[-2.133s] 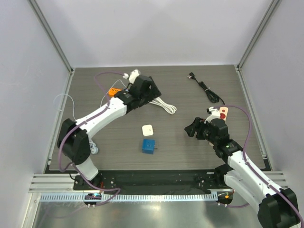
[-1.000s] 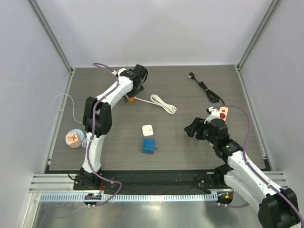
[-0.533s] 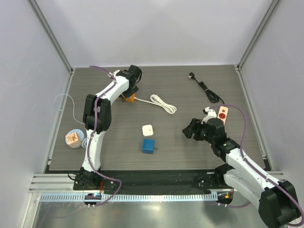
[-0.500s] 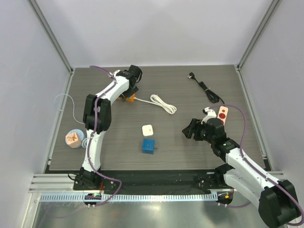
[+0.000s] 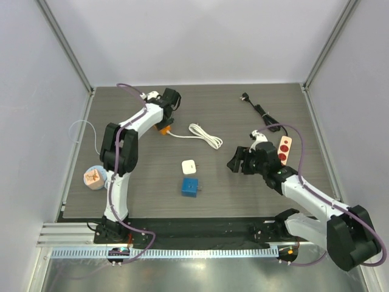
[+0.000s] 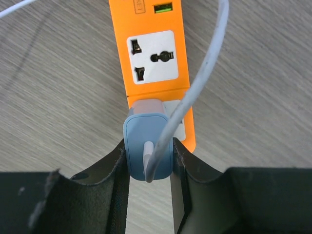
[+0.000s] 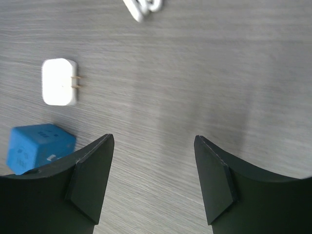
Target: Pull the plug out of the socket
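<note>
An orange socket strip lies on the grey wooden table at the back left, and shows as a small orange patch in the top view. A blue-grey plug with a white cable sits in the strip's near-end socket. My left gripper is shut on the plug, with one finger pressed against each side. From above, the left gripper hangs right over the strip. My right gripper is open over bare table at centre right and holds nothing.
The white cable coils rightward from the strip. A white adapter and a blue cube lie mid-table. A black cord and a pink strip with red buttons lie at the right. A round spool sits at the left edge.
The left gripper's fingers have closed onto the plug's sides. The right arm has swung left and further onto the table. The white cable's coil has shifted slightly left.
</note>
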`<action>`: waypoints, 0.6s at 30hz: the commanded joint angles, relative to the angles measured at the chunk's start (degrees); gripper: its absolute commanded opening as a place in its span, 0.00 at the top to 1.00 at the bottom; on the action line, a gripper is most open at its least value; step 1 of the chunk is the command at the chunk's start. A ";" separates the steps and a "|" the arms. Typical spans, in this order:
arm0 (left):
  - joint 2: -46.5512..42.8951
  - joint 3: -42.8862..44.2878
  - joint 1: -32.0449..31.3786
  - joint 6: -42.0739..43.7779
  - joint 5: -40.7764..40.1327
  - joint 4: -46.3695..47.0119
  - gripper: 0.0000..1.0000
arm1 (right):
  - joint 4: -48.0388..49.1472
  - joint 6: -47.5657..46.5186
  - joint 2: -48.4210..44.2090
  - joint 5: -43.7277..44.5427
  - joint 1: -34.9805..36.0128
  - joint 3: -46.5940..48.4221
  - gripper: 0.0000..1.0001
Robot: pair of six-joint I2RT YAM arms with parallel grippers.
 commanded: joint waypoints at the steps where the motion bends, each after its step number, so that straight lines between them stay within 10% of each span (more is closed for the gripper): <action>1: -7.29 -3.43 -0.22 4.70 -0.20 4.36 1.00 | 3.17 -0.53 2.05 -1.71 0.88 6.33 0.27; 18: -23.65 -29.19 -1.62 10.16 23.89 33.88 1.00 | 4.23 1.31 34.56 -12.70 0.71 38.58 0.25</action>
